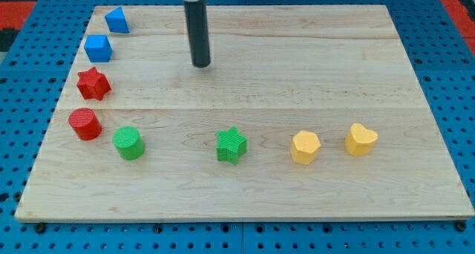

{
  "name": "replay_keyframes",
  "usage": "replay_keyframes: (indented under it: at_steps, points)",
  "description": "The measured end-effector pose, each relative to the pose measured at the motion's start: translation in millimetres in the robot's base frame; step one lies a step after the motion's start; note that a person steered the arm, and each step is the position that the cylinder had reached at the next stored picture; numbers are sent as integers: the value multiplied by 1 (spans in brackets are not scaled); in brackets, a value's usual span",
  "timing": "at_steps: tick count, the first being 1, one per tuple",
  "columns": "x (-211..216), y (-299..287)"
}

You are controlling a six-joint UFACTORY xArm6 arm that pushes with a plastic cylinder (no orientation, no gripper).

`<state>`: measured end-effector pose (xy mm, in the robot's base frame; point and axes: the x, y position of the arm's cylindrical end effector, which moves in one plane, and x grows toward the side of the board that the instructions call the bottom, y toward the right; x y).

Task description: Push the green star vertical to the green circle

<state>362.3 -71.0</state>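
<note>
The green star (231, 145) lies on the wooden board a little below the middle. The green circle (129, 143), a short cylinder, stands to the view's left of it at about the same height. My tip (201, 64) rests on the board well above both, toward the view's top, slightly left of the star and apart from every block.
Along the board's left edge stand a blue triangle-like block (117, 20), a blue cube (98, 48), a red star (93, 84) and a red circle (85, 124). A yellow hexagon (305, 147) and a yellow heart (361, 139) lie right of the green star. The board (297, 61) sits on a blue pegboard.
</note>
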Motion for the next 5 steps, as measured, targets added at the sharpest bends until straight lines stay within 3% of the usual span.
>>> replay_keyframes:
  at_steps: [1,2,3,4,5]
  points:
    - [71,10]
    - [94,77]
    - [129,101]
    - [183,106]
    - [190,70]
